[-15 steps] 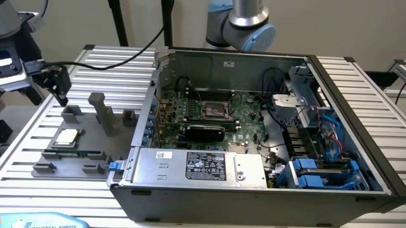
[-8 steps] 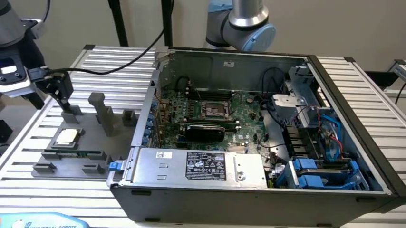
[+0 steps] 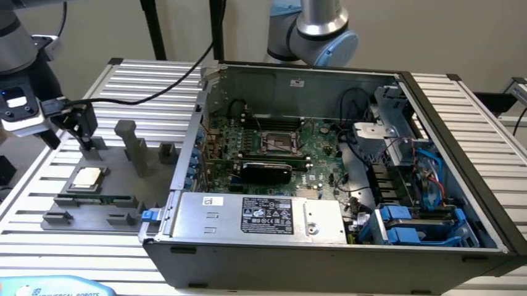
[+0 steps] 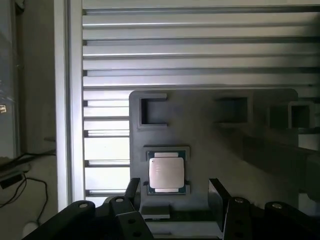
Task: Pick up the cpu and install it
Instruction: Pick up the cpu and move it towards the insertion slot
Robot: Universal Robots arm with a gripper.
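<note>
As tool (image 4: 174,184) gapes, cpu (image 4: 166,173) lies uncovered.

Base of hand (image 4: 174,182) cut off

Robotics lab bench — slatted aluminium table (image 3: 148,80), industrial robot arm (image 3: 317,31), opened computer case (image 3: 288,79), grey fixture plate (image 3: 123,188).

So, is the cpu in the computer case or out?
Out. The cpu lies flat on the grey fixture, outside the computer case.
</note>
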